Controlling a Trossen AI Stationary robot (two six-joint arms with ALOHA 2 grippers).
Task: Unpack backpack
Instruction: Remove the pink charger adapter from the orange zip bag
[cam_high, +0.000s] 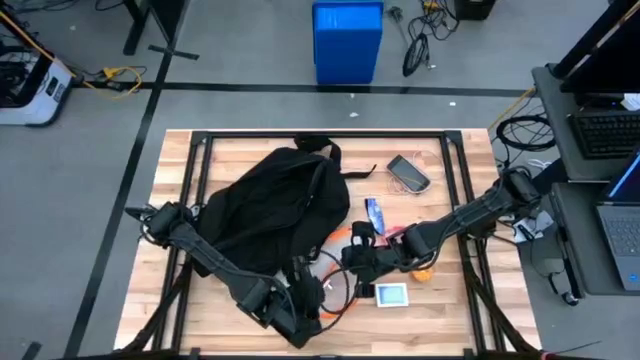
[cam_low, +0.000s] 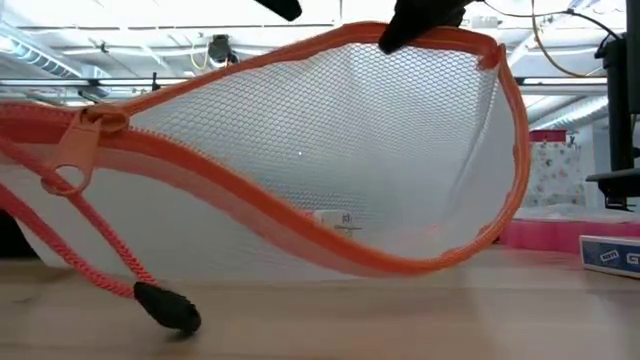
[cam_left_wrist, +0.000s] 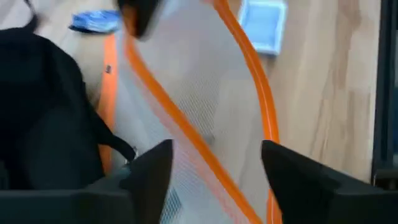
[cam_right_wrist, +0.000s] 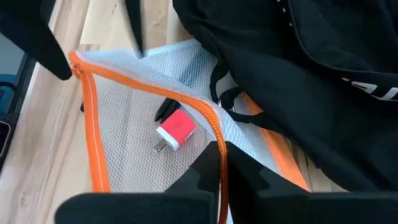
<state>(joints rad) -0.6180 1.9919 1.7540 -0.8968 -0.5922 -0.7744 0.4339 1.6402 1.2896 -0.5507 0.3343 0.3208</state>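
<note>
Wooden table (cam_high: 450, 300) — right pincer (cam_right_wrist: 221, 163) clamped on mesh pouch (cam_right_wrist: 134, 124) rim, left pincer (cam_left_wrist: 214, 165) apart, backpack (cam_high: 265, 205) beside.

So the backpack (cam_high: 270, 205) is slumped across the table (cam_high: 470, 290) toward my left side. A mesh pouch (cam_high: 335, 282) sits at its near edge, between my left gripper (cam_high: 300, 320) and my right gripper (cam_high: 362, 258), with a charger plug (cam_right_wrist: 175, 132) inside it. Right of the backpack there's a phone (cam_high: 408, 172) at the back, a small packet (cam_high: 374, 212) nearer me, and a little box (cam_high: 392, 294) just right of the pouch
</note>
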